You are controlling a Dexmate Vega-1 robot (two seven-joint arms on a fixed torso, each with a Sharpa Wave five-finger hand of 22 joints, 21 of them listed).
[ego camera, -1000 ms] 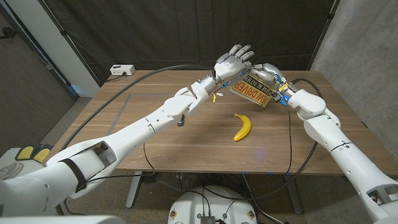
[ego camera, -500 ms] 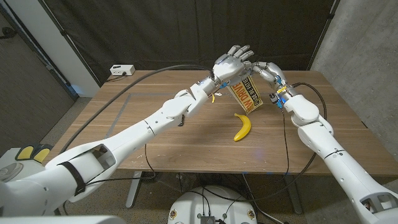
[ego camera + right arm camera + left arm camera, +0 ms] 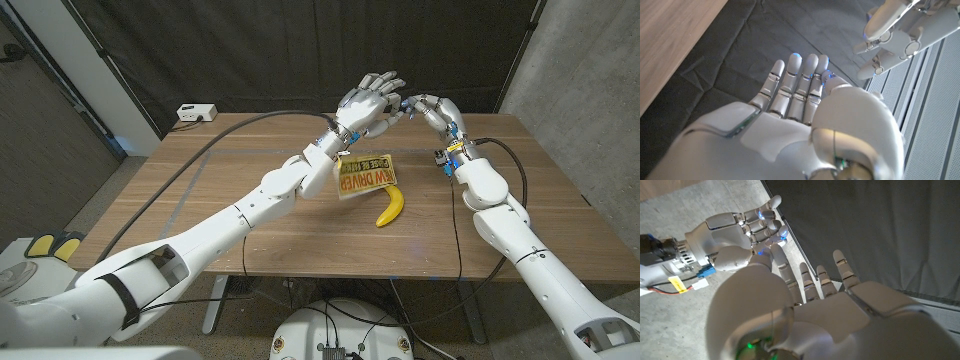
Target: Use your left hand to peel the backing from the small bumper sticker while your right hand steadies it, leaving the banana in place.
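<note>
The small bumper sticker (image 3: 366, 176), yellow with red lettering, is down near the table top just left of the banana (image 3: 390, 207), free of both hands. I cannot tell whether it lies flat on the wood. My left hand (image 3: 368, 100) is raised above the table's far side with fingers spread and holds nothing. My right hand (image 3: 433, 110) faces it closely, fingertips almost meeting, also holding nothing. The left wrist view has my left hand (image 3: 830, 310) with the right hand (image 3: 735, 230) beyond it. The right wrist view has my right hand (image 3: 790, 115), fingers straight.
A white box (image 3: 196, 113) sits at the table's (image 3: 250, 240) back left corner, and a black cable (image 3: 200, 152) runs across the left half. A dark curtain hangs behind the table. A thin cable (image 3: 462, 240) trails along my right arm.
The sticker has left my right hand and dropped to beside the banana. Both hands have lifted slightly and stand empty. The banana has not moved.
</note>
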